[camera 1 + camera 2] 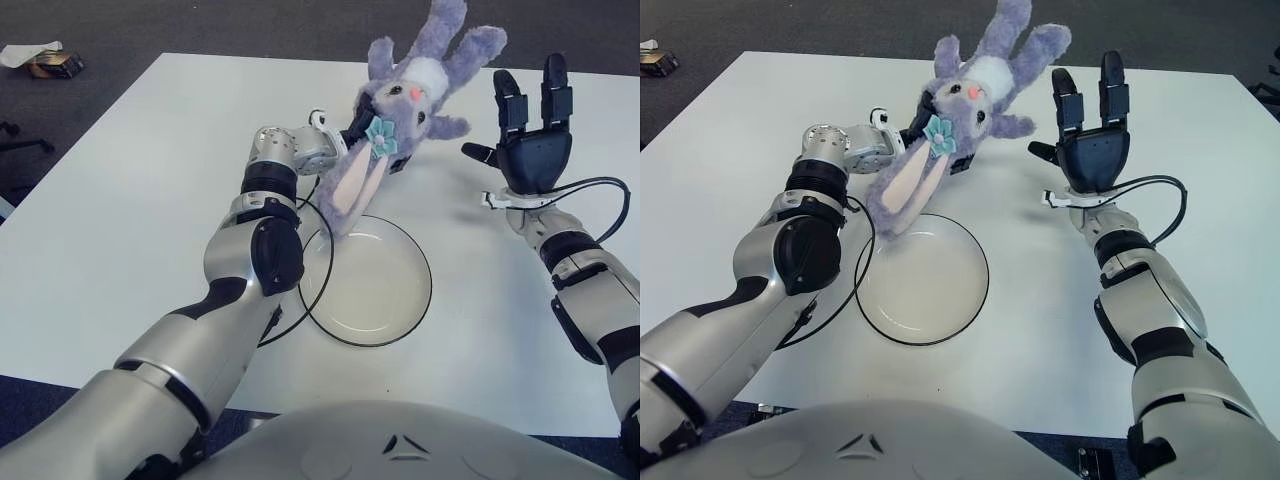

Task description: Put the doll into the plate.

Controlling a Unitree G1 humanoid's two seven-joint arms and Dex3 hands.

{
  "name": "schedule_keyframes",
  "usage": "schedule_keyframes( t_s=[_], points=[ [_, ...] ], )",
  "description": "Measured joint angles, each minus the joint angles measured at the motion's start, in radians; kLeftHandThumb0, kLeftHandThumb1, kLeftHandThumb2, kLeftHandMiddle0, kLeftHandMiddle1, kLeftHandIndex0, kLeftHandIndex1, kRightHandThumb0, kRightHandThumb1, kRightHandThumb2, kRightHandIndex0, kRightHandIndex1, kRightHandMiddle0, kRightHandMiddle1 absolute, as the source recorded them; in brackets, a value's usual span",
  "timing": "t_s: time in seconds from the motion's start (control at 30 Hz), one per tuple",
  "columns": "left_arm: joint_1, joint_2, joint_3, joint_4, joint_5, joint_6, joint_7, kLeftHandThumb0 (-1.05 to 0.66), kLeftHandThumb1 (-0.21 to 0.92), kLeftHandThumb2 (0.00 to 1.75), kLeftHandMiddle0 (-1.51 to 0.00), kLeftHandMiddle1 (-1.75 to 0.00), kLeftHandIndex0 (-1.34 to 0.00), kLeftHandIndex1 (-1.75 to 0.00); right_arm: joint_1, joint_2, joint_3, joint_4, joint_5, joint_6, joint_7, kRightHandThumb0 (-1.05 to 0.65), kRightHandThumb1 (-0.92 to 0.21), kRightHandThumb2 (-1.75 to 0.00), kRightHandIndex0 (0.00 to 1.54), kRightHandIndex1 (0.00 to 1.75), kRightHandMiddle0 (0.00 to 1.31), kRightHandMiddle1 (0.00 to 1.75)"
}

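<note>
On a white table [120, 200], the left hand [352, 140] grips a purple bunny doll [405, 95] near its head, holding it aloft past the far rim of the plate [368, 282], 1 long ear dangling over that rim. To finish cleanly, bring the doll over the plate's middle before letting go. The right hand [530, 125] hovers just right of the doll, fingers spread, holding nothing.

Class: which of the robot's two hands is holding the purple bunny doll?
The left hand: it grips the doll above the plate. The right hand stands open beside it.
</note>
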Motion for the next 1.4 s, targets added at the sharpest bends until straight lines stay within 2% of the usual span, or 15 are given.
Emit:
schedule_keyframes(
  t_s=[0.37, 0.57, 0.7, 1.07, 1.4],
  points=[
    [0.0, -0.002, -0.001, 0.004, -0.009, 0.013, 0.0, -0.38, 0.68, 0.86, -1.08, -1.75, -0.34, -1.75, -0.017, 0.0, 0.017, 0.001, -0.013, 0.004, -0.009, -0.77, -0.64, -0.61, 0.06, 0.05, 0.0, 0.47],
    [0.0, -0.005, -0.005, 0.004, -0.023, 0.022, 0.0, -0.38, 0.68, 0.85, -1.08, -1.75, -0.34, -1.75, -0.031, 0.0, 0.024, 0.009, -0.016, 0.016, 0.01, -0.81, -0.74, -0.52, 0.06, 0.04, 0.0, 0.44],
    [0.0, -0.009, -0.005, 0.003, -0.032, 0.029, 0.0, -0.38, 0.68, 0.86, -1.09, -1.75, -0.34, -1.75, -0.048, 0.0, 0.03, 0.014, -0.021, 0.027, 0.017, -0.82, -0.77, -0.49, 0.06, 0.04, 0.0, 0.45],
    [0.003, -0.012, -0.007, -0.006, -0.035, 0.052, 0.0, -0.39, 0.64, 0.91, -1.11, -1.75, -0.37, -1.75, -0.081, 0.001, 0.057, 0.034, -0.043, 0.027, 0.013, -0.78, -0.71, -0.48, 0.07, 0.06, 0.0, 0.58],
    [0.022, -0.013, -0.012, -0.03, -0.053, 0.094, -0.001, -0.4, 0.6, 0.96, -1.13, -1.75, -0.4, -1.75, -0.096, 0.008, 0.078, 0.049, -0.051, 0.015, 0.02, -0.8, -0.7, -0.5, 0.06, 0.05, 0.0, 0.53]
  ],
)
